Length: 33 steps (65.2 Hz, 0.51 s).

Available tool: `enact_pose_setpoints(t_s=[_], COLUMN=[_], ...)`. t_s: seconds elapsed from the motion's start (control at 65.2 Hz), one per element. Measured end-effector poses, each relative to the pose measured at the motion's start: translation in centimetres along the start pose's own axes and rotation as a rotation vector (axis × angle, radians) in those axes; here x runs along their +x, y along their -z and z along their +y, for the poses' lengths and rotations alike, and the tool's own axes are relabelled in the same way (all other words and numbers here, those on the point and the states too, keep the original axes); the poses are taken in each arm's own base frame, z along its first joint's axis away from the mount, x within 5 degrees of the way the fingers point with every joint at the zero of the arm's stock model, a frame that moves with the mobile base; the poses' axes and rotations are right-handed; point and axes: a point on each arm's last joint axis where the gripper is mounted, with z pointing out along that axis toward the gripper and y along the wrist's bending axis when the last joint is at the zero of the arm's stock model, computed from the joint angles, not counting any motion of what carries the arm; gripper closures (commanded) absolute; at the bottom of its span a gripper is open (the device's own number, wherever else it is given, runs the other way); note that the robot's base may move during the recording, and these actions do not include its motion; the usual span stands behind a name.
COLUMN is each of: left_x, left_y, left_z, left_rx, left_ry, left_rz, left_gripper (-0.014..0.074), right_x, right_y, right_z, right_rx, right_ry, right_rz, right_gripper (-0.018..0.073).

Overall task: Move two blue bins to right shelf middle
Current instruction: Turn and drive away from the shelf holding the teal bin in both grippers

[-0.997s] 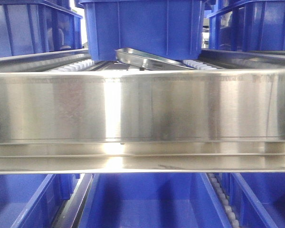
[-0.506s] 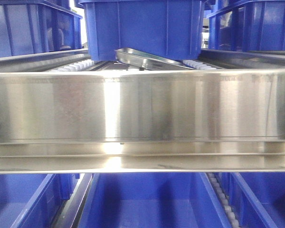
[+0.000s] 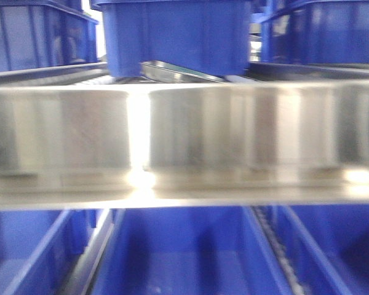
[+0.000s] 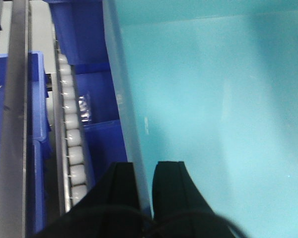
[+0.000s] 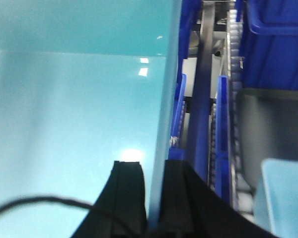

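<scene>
1. Blue bin (image 4: pixel 213 124), pale aqua and smooth, is held between both arms beside a roller track (image 4: pixel 69 134).
2. Left claw (image 4: pixel 145 171) and right claw (image 5: pixel 151 168) each clamp a side wall.
3. Dark blue crates (image 3: pixel 172 37) and the shelf rail (image 3: pixel 184 135) lie ahead.

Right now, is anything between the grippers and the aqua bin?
Nothing visible. The left gripper clamps the left wall of the bin, the right gripper its right wall, one finger on each side.

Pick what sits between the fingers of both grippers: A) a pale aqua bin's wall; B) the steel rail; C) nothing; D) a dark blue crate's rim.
A: the left gripper and right gripper each straddle a wall of the pale aqua bin, one finger either side.
</scene>
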Motion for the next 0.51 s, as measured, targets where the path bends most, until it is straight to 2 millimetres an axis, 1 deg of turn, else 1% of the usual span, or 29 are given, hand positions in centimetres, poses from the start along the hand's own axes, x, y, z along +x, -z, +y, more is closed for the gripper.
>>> enact_pose_setpoints(t_s=[0.506], left_x=[0.0], left_y=[0.1], left_z=[0.07], left_rx=[-0.006], left_ry=[0.0], left_rz=[-0.001], left_gripper=[0.0707], right_x=[-0.06], right_y=[0.0], right_z=[0.0], right_rx=[0.0], right_ry=[0.0], right_rz=[-0.006], right_gripper=[0.0711])
